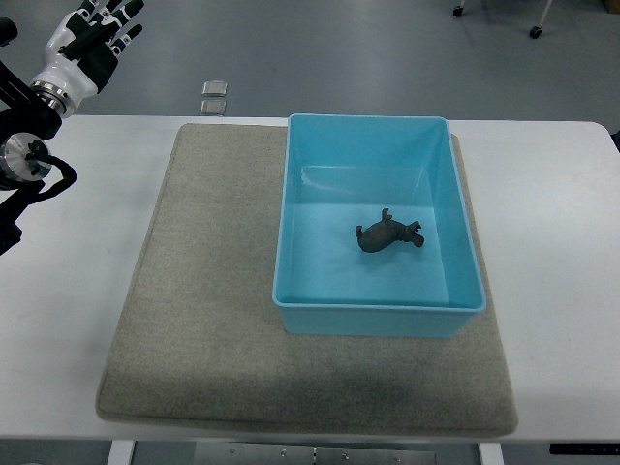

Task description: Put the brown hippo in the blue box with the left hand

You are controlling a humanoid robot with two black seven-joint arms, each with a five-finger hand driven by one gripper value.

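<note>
1. Nearest the camera lies the front edge of the grey felt mat point(194, 320), spread over the white table point(552, 291). In my judgement it is there as a soft, non-slip pad, so that a dropped toy neither bounces nor slides.

2. On the right half of the mat stands the blue box point(376, 325), its long side running away from the camera and its right wall close to the mat's right edge. It sits square to the table, an easy target for a hand coming over the open mat from the left.

3. Inside the box, a little right of the middle of its floor, lies the brown hippo point(389, 234). It is on its side, legs pointing up the picture and head toward the right wall (the mouth end shows a faint pale mark). It touches no wall. It looks dark brown, nearly charcoal, small against the box, with a rounded body and stubby legs, probably a hard moulded toy. Judging by where it lies, the placing seems done.

4. Farthest off, at the top left corner, the left hand point(97, 34) is raised well clear of the mat and the box, beyond the table's far edge. Its black and white fingers are stretched out, loosely spread, and hold nothing. That posture reads as an arm drawn clear of the work.

5. The right arm does not show at all.
</note>
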